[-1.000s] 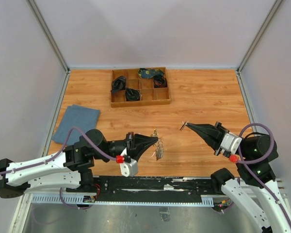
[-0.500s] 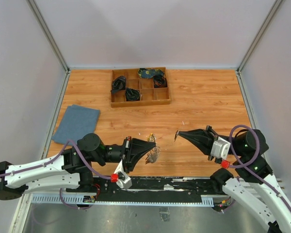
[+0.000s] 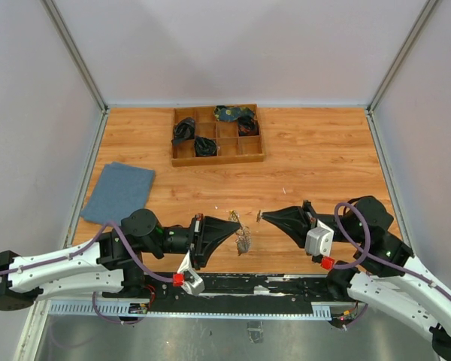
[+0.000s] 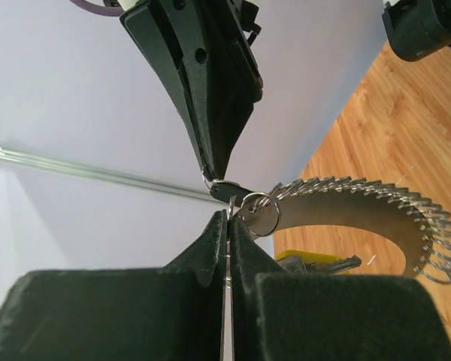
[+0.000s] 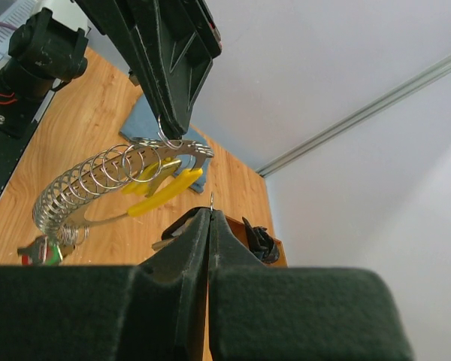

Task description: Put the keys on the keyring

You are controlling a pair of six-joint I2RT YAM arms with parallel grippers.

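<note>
The blue cloth [image 3: 119, 192] lies flat at about 9 o'clock on the table [image 3: 323, 158]. At 12 o'clock sits the wooden tray [image 3: 252, 147], with dark bits in several of its compartments, well apart from both arms.

Down near the 6 o'clock edge my left pincer [image 3: 227, 224] reaches level toward 3 o'clock. Its fingers are pressed together on the keyring [image 4: 228, 271], which shows edge-on in the left wrist view as a thin bright line between the pads. A curved metal band with a wire coil along it hangs off it, just past the tip at about 5 o'clock. A yellow piece [image 5: 165, 194] sits near the top of the band. The low end does not touch the table.

My right pincer [image 3: 261, 217] points toward 9 o'clock, nearly tip to tip with the left one. It is closed tight on a small key [image 4: 225, 190], of which only a thin sliver pokes past the tips in the right wrist view. That key sits just beside the keyring; I cannot tell if they touch.
</note>
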